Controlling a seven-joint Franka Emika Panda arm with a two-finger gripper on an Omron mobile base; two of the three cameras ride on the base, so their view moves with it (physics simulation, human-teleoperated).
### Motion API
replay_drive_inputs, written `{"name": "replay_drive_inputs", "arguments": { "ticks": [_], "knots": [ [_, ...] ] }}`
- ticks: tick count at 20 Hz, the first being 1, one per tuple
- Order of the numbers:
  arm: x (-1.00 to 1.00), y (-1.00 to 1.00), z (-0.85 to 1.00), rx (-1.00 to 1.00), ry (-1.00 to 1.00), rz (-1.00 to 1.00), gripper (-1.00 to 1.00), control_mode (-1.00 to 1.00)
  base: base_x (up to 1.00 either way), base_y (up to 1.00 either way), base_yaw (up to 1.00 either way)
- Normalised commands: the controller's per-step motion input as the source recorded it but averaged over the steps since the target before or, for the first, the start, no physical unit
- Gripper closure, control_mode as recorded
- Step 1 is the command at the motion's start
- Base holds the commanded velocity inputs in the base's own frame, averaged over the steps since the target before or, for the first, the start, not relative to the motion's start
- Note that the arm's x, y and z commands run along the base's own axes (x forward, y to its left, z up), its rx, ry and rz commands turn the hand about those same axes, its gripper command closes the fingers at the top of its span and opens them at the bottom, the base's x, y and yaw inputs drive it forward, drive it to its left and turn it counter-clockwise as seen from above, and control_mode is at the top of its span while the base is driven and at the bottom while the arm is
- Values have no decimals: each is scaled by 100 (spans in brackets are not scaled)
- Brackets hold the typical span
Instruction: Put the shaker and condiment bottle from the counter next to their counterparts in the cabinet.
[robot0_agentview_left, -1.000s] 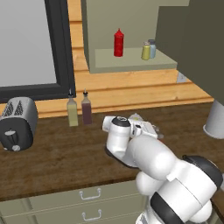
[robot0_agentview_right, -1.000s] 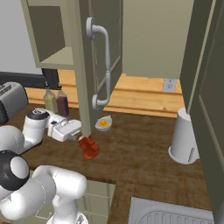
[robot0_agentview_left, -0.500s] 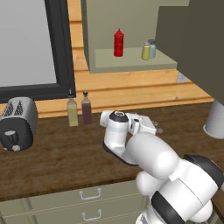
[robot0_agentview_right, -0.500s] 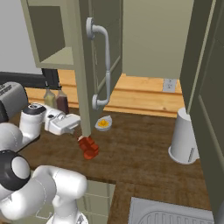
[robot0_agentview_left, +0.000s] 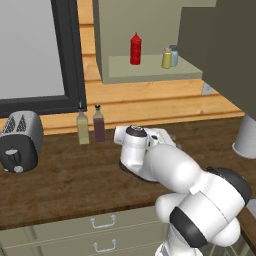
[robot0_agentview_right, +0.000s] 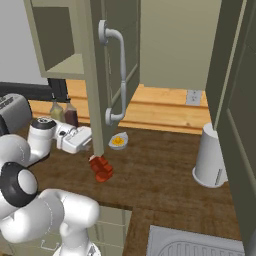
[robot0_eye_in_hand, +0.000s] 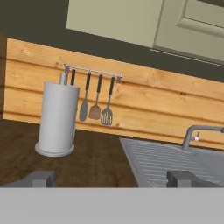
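Moving up since the earlier frames, the gripper (robot0_eye_in_hand: 111, 178) hangs level above the counter (robot0_agentview_right: 165, 170), fingers apart and empty. Beside it, the condiment bottle (robot0_agentview_right: 102, 168) lies on its side on the counter below the cabinet (robot0_agentview_right: 55, 70) door edge. It looks rigid, light and top-narrow; its ridged belly seems the safest hold.

- Two dark finger tips (robot0_eye_in_hand: 42, 178) low in frame, set wide apart, nothing between them.
- Dark wood-grain counter (robot0_eye_in_hand: 94, 159) ahead.
- White paper towel roll (robot0_eye_in_hand: 57, 118) upright on a round base, left of centre.
- Metal rail (robot0_eye_in_hand: 92, 71) on the wood-plank wall, four utensils (robot0_eye_in_hand: 95, 103) hanging from it.
- Ridged steel sink drainboard (robot0_eye_in_hand: 162, 162) at right, faucet (robot0_eye_in_hand: 200, 132) behind it.
- Pale cabinets (robot0_eye_in_hand: 146, 22) above.
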Motion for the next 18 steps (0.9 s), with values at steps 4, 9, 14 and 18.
{"name": "replay_drive_inputs", "arguments": {
  "ticks": [4, 9, 14, 18],
  "knots": [
    [0, -4, -28, 0, 2, 0, -100, -100, 0, 0, 0],
    [13, -5, -55, 0, 0, 6, -100, -100, 0, 0, 0],
    [10, -6, -14, 0, 0, 5, -100, -100, 0, 0, 0],
    [1, -4, 0, 0, 0, 3, -100, -100, 0, 0, 0]
  ]
}}
